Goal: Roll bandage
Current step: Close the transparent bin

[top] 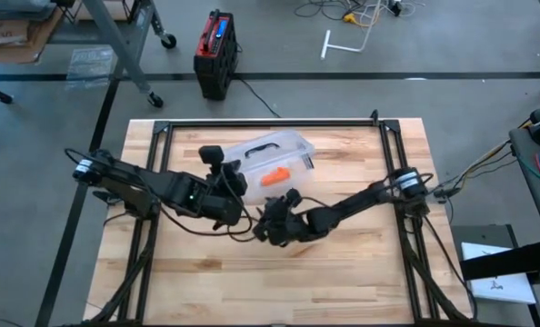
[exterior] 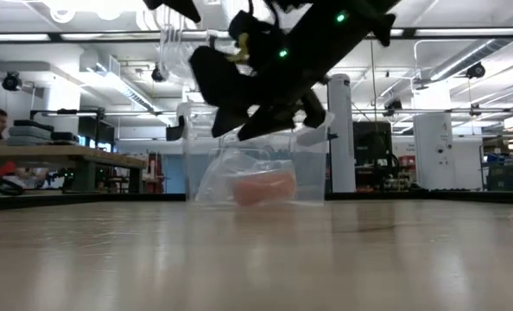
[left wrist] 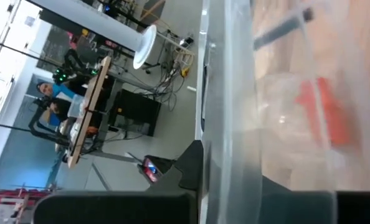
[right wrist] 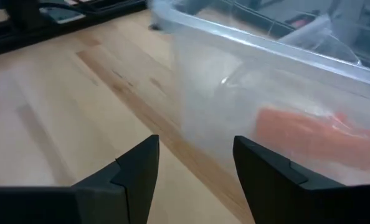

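Observation:
The orange bandage lies inside a clear plastic bin at the table's middle, toward the far edge. Clear crumpled plastic shows around it. My left gripper is over the bin's left side, shut on the bin's raised lid. My right gripper stands open just in front of the bin's near wall, pointing at it slightly downward and touching nothing. The bandage shows through the wall beyond its fingers. My left gripper has the bin's clear lid at the edge, and the lid runs down between its two dark fingers. It comes from the table's left, slanting a little downward. The fingertips themselves are hidden at the picture's edge. In the low view the bin's bottom sits at table level.
Bare wooden table stretches toward the near edge and to the right of the bin. Black frame rails run along the table's far and side edges. A red and black box stands on the floor beyond the table.

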Motion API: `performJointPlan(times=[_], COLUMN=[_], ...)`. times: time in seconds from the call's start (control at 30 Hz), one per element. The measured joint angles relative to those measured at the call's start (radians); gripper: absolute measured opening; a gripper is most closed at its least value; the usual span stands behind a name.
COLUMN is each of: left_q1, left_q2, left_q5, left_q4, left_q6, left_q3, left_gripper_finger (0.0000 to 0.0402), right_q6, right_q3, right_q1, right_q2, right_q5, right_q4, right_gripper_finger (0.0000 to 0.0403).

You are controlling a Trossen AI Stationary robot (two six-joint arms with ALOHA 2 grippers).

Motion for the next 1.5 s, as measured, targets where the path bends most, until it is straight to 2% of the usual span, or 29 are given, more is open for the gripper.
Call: performJointPlan(times=[0.2, 0.4, 0.47, 0.53, 0.63, 0.8, 0.9, 1.03, 1.23, 1.3, 1.4, 1.5], left_q1=[0.001, 0.017, 0.024, 0.034, 0.042, 0.046, 0.071, 0.124, 0.164, 0.171, 0.176, 0.177], left_q2=[0.003, 0.003, 0.003, 0.003, 0.003, 0.003, 0.003, 0.007, 0.001, 0.001, -0.005, -0.042], left_q5=[-0.027, -0.268, -0.306, -0.297, -0.269, -0.29, -0.242, -0.223, -0.119, -0.109, -0.147, -0.089], left_q4=[0.003, 0.064, 0.122, 0.228, 0.426, 0.784, 0.908, 0.982, 1.027, 1.065, 1.146, 1.165], left_q6=[-0.013, 0.062, 0.158, 0.288, 0.517, 0.862, 0.984, 1.089, 1.113, 1.133, 1.165, 1.144], left_q3=[-0.087, -0.195, -0.239, -0.288, -0.37, -0.472, -0.511, -0.548, -0.559, -0.559, -0.558, -0.558], left_gripper_finger=[0.0017, 0.0008, 0.0008, 0.0011, 0.0017, 0.0007, 0.0006, 0.001, 0.0007, 0.0007, 0.0007, 0.0007], right_q6=[-0.076, -0.127, -0.13, -0.13, -0.141, -0.227, -0.255, -0.311, -0.369, -0.388, -0.419, -0.469], right_q3=[-0.07, -0.189, -0.232, -0.269, -0.31, -0.343, -0.348, -0.343, -0.308, -0.291, -0.254, -0.215], right_q1=[0.061, 0.132, 0.14, 0.14, 0.135, 0.098, 0.066, 0.024, -0.067, -0.106, -0.145, -0.165], right_q2=[-0.169, -0.391, -0.461, -0.531, -0.628, -0.73, -0.757, -0.751, -0.694, -0.674, -0.64, -0.625], right_q5=[-0.001, 0.005, 0.007, 0.007, 0.007, 0.01, 0.01, 0.007, -0.04, -0.094, -0.132, -0.133], right_q4=[-0.158, -0.194, -0.198, -0.193, -0.19, -0.191, -0.19, -0.192, -0.176, -0.179, -0.173, -0.176], right_gripper_finger=[0.02, 0.02, 0.0199, 0.02, 0.0202, 0.0206, 0.0205, 0.0204, 0.021, 0.0211, 0.0207, 0.0203])
